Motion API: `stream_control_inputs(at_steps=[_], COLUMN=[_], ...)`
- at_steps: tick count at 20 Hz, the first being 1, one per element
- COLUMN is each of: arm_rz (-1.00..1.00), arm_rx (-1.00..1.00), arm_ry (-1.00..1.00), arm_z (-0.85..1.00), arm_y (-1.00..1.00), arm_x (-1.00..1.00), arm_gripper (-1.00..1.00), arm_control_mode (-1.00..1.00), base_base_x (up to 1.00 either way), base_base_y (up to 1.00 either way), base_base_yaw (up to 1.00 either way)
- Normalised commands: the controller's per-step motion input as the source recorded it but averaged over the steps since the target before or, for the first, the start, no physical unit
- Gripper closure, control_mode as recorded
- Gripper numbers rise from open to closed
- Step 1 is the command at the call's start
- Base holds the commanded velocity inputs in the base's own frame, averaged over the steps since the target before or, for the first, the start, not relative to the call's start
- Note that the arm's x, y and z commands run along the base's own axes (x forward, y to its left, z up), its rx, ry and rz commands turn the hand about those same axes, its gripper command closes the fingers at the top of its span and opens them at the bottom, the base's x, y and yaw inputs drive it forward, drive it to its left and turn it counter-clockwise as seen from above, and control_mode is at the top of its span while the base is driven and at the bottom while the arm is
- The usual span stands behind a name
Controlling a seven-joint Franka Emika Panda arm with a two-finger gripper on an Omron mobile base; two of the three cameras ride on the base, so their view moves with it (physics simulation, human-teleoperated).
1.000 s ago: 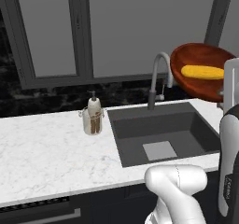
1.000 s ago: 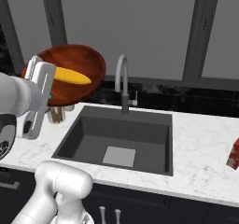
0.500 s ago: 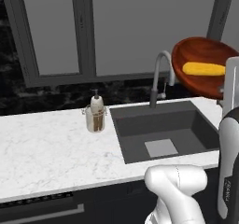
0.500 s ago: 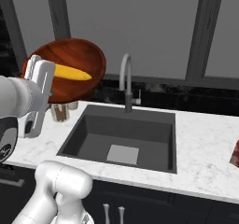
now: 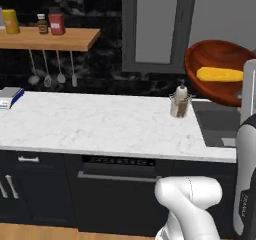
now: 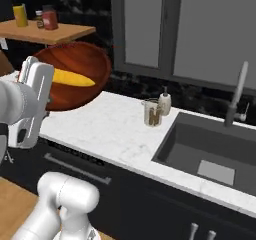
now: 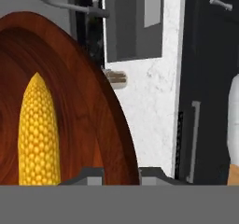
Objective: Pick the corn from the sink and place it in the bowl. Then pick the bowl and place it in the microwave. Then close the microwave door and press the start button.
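Note:
My gripper (image 7: 121,174) is shut on the rim of the reddish-brown wooden bowl (image 5: 220,79), holding it tilted in the air. The yellow corn (image 5: 220,74) lies inside the bowl. In the right base view the bowl (image 6: 80,71) with the corn (image 6: 72,77) hangs over the left end of the counter, the gripper (image 6: 37,84) at its near rim. In the hand view the bowl (image 7: 88,125) and the corn (image 7: 39,134) are close up. The dark sink (image 6: 210,149) with its faucet (image 6: 237,91) lies to the right. The microwave and its door are out of view.
A soap dispenser and a jar (image 5: 180,101) stand on the white marble counter (image 5: 100,124) beside the sink. A wooden shelf (image 5: 50,36) with bottles hangs at the upper left, with utensils (image 5: 50,69) below it. A small flat box (image 5: 10,96) lies at the counter's far left.
The whole scene has slid to the right in both base views, so the base has moved left. The bowl with the corn stays held in the gripper.

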Motion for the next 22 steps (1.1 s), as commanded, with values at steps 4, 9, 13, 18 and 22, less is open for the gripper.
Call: stream_control_inputs(at_steps=[4,9,13,18,22], arm_rz=[0.00,0.00,0.00,0.00,0.00], arm_rx=[0.00,0.00,0.00,0.00,0.00], arm_ry=[0.00,0.00,0.00,0.00,0.00], arm_z=[0.00,0.00,0.00,0.00,0.00], arm_y=[0.00,0.00,0.00,0.00,0.00], arm_x=[0.00,0.00,0.00,0.00,0.00], arm_gripper=[1.00,1.00,1.00,1.00,1.00], arm_control_mode=[1.00,1.00,1.00,1.00,1.00], base_base_x=[0.00,0.00,0.00,0.00,0.00], base_base_y=[0.61,0.30,0.29,0.36,0.27], base_base_yaw=[0.89,0.98,0.99,0.98,1.00])
